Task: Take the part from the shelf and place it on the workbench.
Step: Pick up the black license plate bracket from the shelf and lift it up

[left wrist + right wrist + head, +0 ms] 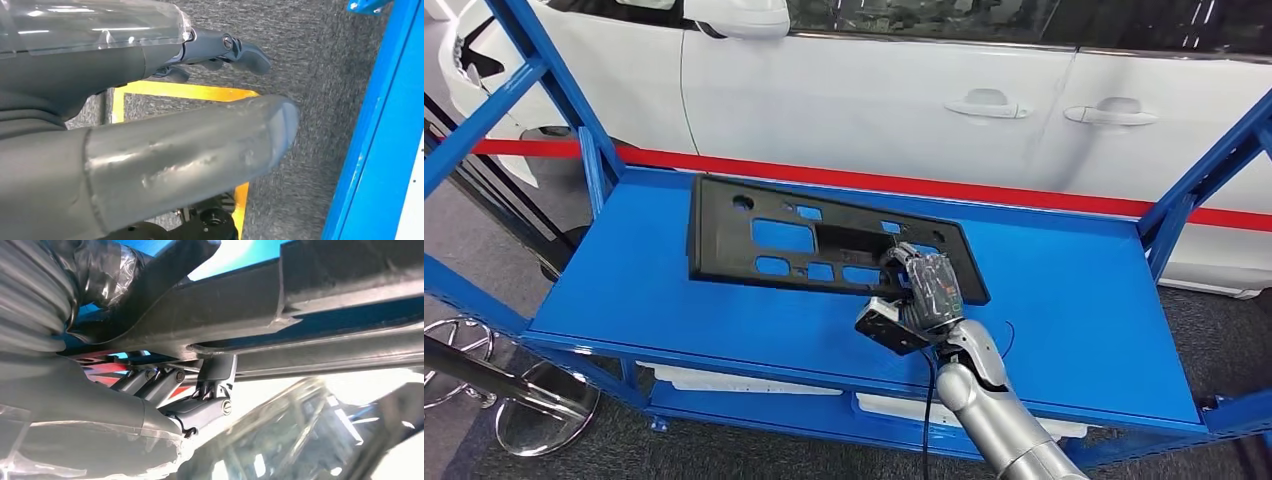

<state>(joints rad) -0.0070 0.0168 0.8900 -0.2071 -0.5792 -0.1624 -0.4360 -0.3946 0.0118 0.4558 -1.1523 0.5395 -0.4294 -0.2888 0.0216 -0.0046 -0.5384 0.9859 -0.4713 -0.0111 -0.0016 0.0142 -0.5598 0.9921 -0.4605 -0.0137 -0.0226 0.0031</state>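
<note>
right hand [924,285]: fingers curl over near edge of black plastic panel [814,240], thumb beneath, gripping for lift | panel: held tilted above blue shelf [1074,330], already raised | left hand [150,145]: hangs over floor, fingers apart, holds nothing

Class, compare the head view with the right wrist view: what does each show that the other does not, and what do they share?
Head view alone: the whole black part held above the blue shelf, the white car behind with a red stripe, and the silver right arm.

Right wrist view alone: from close up, the fingers hooked around the part's edge, with the thumb on the other side.

Both: the right hand gripping the black part near its edge, and blue shelf surface showing through the part's openings.
</note>
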